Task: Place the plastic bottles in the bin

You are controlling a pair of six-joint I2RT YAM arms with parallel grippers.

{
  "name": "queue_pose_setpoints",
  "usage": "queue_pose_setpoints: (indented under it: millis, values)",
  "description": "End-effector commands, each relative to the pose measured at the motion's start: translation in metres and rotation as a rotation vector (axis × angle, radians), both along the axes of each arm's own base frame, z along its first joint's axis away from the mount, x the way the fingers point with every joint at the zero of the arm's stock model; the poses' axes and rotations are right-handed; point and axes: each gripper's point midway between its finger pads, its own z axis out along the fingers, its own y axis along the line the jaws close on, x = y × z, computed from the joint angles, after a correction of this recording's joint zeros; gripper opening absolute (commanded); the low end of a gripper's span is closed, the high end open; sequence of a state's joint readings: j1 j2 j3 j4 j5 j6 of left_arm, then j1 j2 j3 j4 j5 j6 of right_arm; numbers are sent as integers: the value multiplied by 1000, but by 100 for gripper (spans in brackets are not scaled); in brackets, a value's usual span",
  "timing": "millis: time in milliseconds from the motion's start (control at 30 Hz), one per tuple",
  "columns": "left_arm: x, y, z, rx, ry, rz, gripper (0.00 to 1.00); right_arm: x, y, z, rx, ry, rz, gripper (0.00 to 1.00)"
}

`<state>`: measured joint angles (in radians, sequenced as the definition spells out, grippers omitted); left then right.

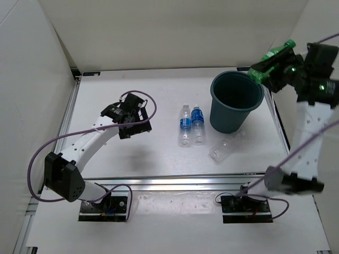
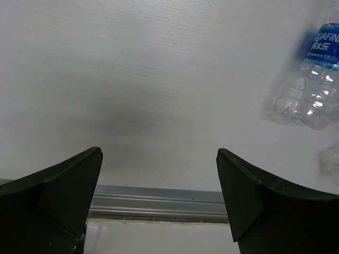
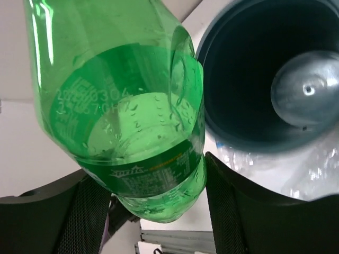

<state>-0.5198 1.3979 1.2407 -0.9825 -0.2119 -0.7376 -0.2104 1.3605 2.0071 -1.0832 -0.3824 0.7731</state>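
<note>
The right arm is raised toward the far right corner. The right gripper (image 1: 274,67) pinches the green bottle (image 3: 122,106) in the air, just beside the rim of the bin (image 1: 226,117). The left arm bends over the left part of the table (image 1: 159,153), and the left gripper (image 2: 159,159) has its jaws spread around nothing. There are four bottles: the green one, two bottles with blue labels (image 1: 184,124) (image 1: 198,124) lying side by side left of the bin, and one clear bottle (image 1: 225,147) in front of it. There is one bin.

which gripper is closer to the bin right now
Right. The right gripper holds the green bottle just off the bin's far-right rim. The left gripper hangs open over the table, well to the bin's left, beyond the two labelled bottles.
</note>
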Motion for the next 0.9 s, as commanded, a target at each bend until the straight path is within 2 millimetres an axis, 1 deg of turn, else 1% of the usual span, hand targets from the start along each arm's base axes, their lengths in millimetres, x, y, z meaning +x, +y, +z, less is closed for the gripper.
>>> queue_pose_setpoints:
  millis: [0, 33, 67, 100, 133, 167, 200, 267, 300, 333, 367, 400, 433, 467, 500, 533, 567, 600, 633, 667, 700, 733, 767, 800, 833, 867]
  values:
    - [11, -28, 11, -119, -20, -55, 100, 54, 1, -33, 3, 102, 59, 55]
    - [14, -30, 12, -120, -21, -55, 100, 59, 5, -30, 29, 99, 81, 68]
    - [17, -34, 9, -125, -13, -59, 100, 70, 6, -43, 57, 140, 92, 73]
    - [18, -34, 6, -120, -5, -59, 100, 69, 9, -51, 66, 178, 101, 83]
    - [25, -38, 13, -132, -28, -60, 100, 67, 12, -52, 82, 194, 103, 94]
    - [29, -43, 12, -140, -29, -76, 100, 66, 13, -51, 89, 193, 113, 100]
    - [33, -49, 18, -165, -39, -88, 100, 61, 18, -55, 93, 212, 123, 100]
    - [43, -58, 22, -193, -59, -99, 100, 49, 18, -44, 65, 169, 117, 100]
    - [49, -63, 16, -196, -47, -104, 100, 47, 17, -41, 56, 152, 110, 100]
    - [54, -70, 22, -209, -55, -123, 100, 40, 16, -32, 49, 123, 117, 100]
    - [62, -76, 23, -222, -62, -129, 100, 37, 12, -29, 40, 109, 107, 100]
    - [69, -82, 9, -209, -28, -144, 100, 37, 11, -28, 49, 106, 112, 100]
    - [69, -95, 8, -235, -8, -182, 100, 32, 14, -22, 54, 91, 127, 100]
    - [80, -105, 18, -260, -30, -205, 100, 27, 13, -15, 59, 69, 130, 100]
    - [86, -112, 17, -265, -25, -226, 100, 23, 19, -15, 80, 80, 157, 100]
    - [91, -122, 1, -261, 12, -237, 100, 19, 22, -17, 94, 97, 171, 100]
    - [99, -136, 10, -277, -13, -270, 100, 18, 21, -15, 113, 98, 170, 100]
    - [104, -140, 7, -278, -9, -282, 100, 17, 24, -16, 127, 105, 187, 100]
    - [104, -153, -10, -259, 19, -316, 100, 11, 28, -13, 138, 102, 205, 100]
    - [108, -158, -13, -260, 22, -328, 100, 9, 32, -11, 153, 98, 229, 100]
    - [111, -168, -11, -267, 10, -344, 100, 8, 33, -10, 159, 97, 238, 100]
    - [115, -170, -27, -249, 35, -350, 100, 12, 34, -11, 169, 108, 246, 100]
    - [112, -177, -33, -256, 52, -365, 100, 10, 32, -8, 174, 103, 247, 100]
    - [113, -180, -38, -262, 66, -370, 100, 10, 37, -6, 198, 104, 279, 100]
    - [113, -180, -55, -249, 97, -366, 100, 12, 39, -4, 210, 102, 297, 100]
    - [115, -181, -59, -247, 101, -365, 100, 10, 41, -3, 219, 100, 311, 100]
